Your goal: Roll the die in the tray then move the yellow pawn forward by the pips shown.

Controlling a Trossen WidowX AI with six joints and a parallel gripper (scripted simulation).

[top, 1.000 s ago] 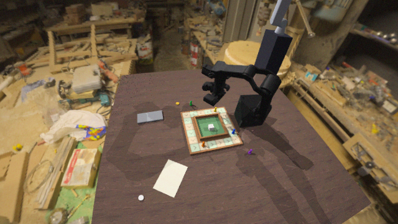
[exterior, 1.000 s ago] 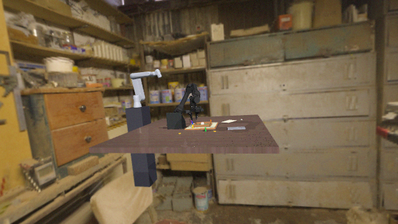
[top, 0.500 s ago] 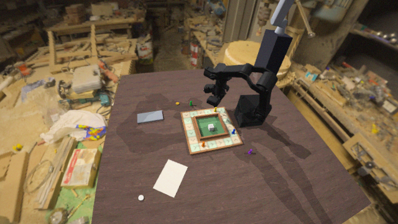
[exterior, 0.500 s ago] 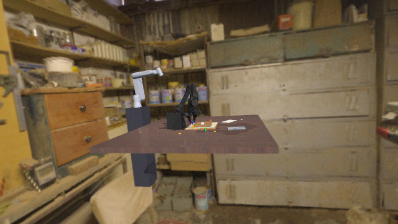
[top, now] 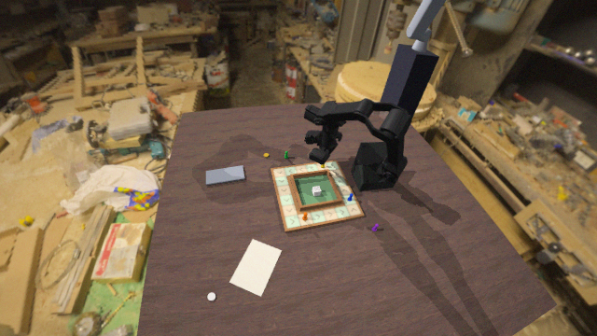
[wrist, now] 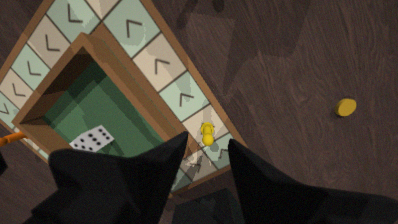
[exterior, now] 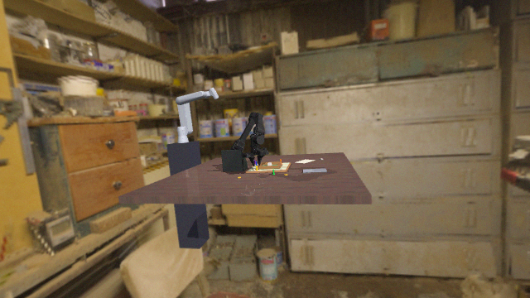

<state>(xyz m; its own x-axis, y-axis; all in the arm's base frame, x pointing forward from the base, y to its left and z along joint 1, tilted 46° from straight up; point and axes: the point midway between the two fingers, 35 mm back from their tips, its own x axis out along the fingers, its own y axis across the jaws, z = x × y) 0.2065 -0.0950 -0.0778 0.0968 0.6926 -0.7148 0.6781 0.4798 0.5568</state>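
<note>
The yellow pawn (top: 323, 165) (exterior: 257, 168) (wrist: 207, 133) stands on a cream square near a corner of the board (top: 281, 182) (wrist: 131, 27). My gripper (top: 321, 160) (exterior: 257, 164) (wrist: 208, 139) is partly open and empty. It points down just above the yellow pawn, which shows between the two fingertips in the wrist view. The white die (top: 316, 190) (wrist: 94, 139) rests in the tray (top: 322, 205) (wrist: 131, 90), on its green floor. Several pips show on it; my left finger partly hides the die's near side, and I cannot read the count surely.
An orange pawn (top: 305, 217) and a blue pawn (top: 350, 198) stand on the board. A green pawn (top: 286, 154), purple pawn (top: 375, 228), yellow discs (top: 266, 155) (exterior: 238, 177) (wrist: 346, 107), grey slab (top: 225, 175), paper (top: 256, 267) and white round piece (top: 211, 297) are on the table.
</note>
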